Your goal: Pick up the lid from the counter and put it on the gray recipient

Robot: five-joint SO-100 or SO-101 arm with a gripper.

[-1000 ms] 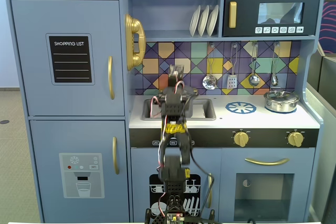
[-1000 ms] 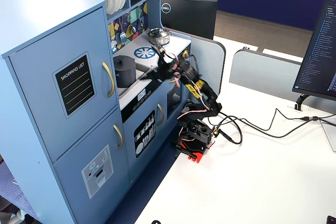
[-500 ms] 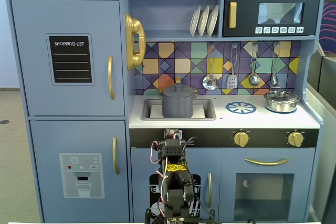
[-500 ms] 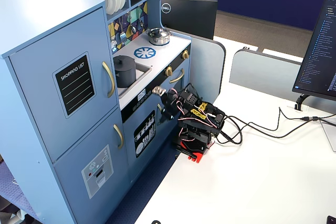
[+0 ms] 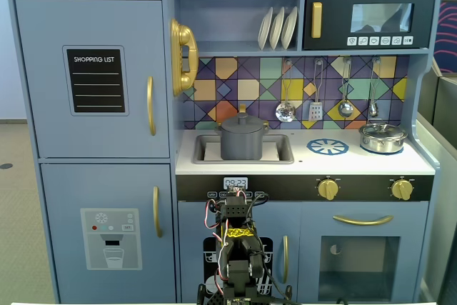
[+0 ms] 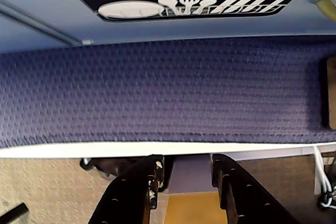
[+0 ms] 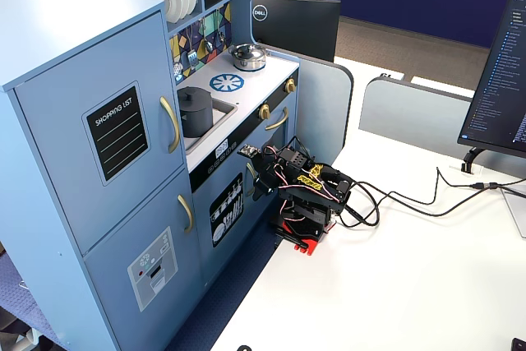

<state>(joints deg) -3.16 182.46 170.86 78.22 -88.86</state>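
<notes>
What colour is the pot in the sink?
Matte dark gray pot, clearest in a fixed view.

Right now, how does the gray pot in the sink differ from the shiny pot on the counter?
The gray pot is matte dark gray; the silver pot is shiny metal. The gray pot is taller and straight-sided, while the silver pot is low and squat. The gray pot sits in the sink; the silver pot stands on the counter at the right in a fixed view. Both are upright with lids on.
</notes>
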